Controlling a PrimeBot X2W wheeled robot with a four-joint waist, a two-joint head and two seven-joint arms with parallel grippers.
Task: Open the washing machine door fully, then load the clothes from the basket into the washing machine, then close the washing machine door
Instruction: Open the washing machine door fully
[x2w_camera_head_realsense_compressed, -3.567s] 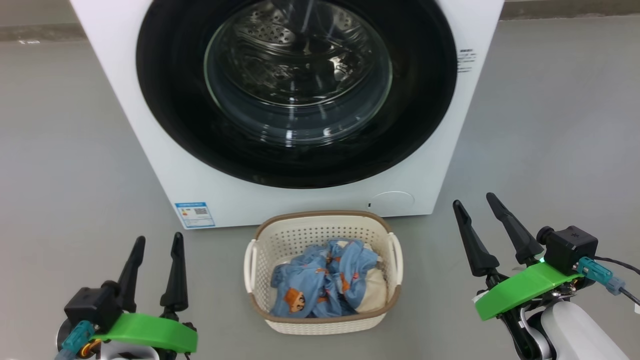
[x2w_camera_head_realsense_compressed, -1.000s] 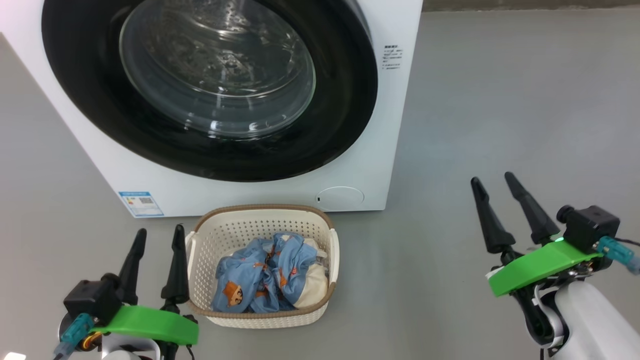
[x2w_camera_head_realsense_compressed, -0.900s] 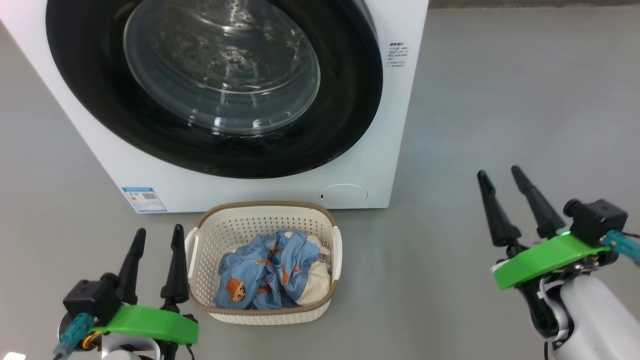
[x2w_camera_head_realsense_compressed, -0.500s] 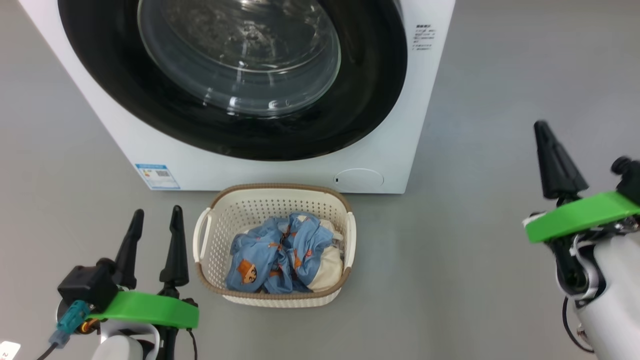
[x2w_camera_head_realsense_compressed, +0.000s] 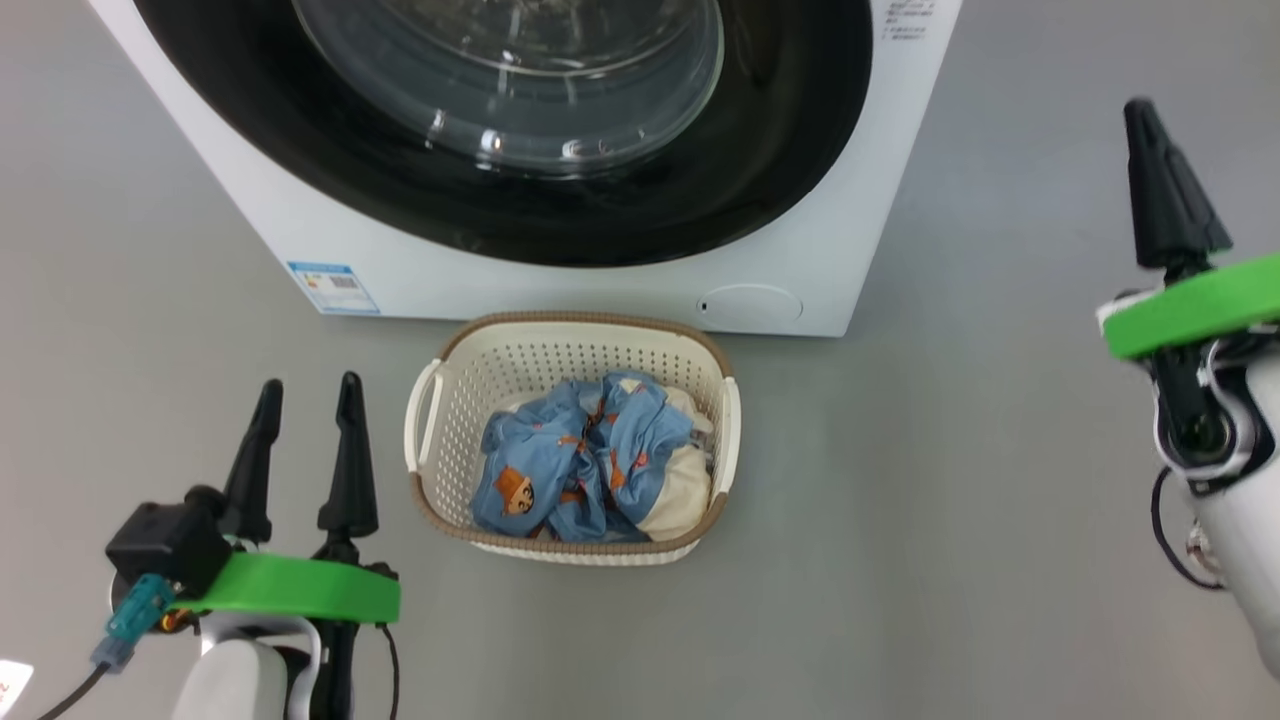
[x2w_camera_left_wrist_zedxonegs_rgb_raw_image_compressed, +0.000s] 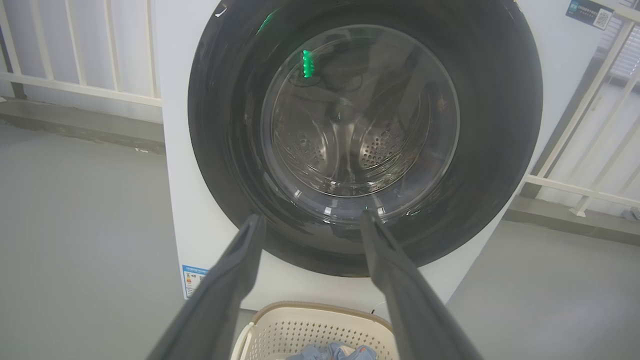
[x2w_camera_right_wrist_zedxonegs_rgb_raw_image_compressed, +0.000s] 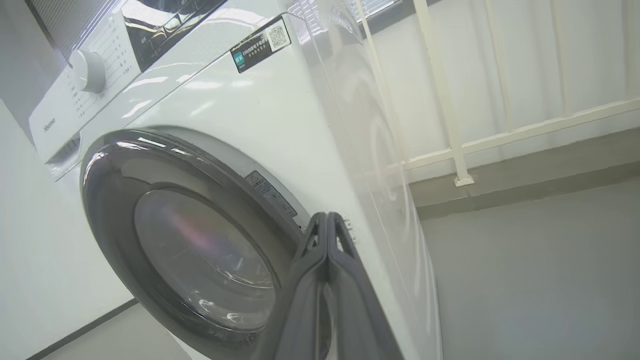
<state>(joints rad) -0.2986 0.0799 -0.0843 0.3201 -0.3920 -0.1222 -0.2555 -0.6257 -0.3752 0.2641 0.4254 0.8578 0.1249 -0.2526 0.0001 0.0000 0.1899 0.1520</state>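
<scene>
The door (x2w_camera_head_realsense_compressed: 500, 215) sits slightly ajar on the washing machine (x2w_camera_head_realsense_compressed: 840, 250). The basket (x2w_camera_head_realsense_compressed: 570, 345) of clothes (x2w_camera_head_realsense_compressed: 585, 470) stands on the grey floor (x2w_camera_head_realsense_compressed: 950, 500) just in front, below the door. The right wrist view adds the control knob (x2w_camera_right_wrist_zedxonegs_rgb_raw_image_compressed: 87, 70) and a white railing (x2w_camera_right_wrist_zedxonegs_rgb_raw_image_compressed: 450, 100) behind. The left claw (x2w_camera_head_realsense_compressed: 310, 382) is spread and empty beside the basket. The right claw (x2w_camera_head_realsense_compressed: 1138, 108), fingers pressed together, holds nothing and is raised off the machine's right side.
</scene>
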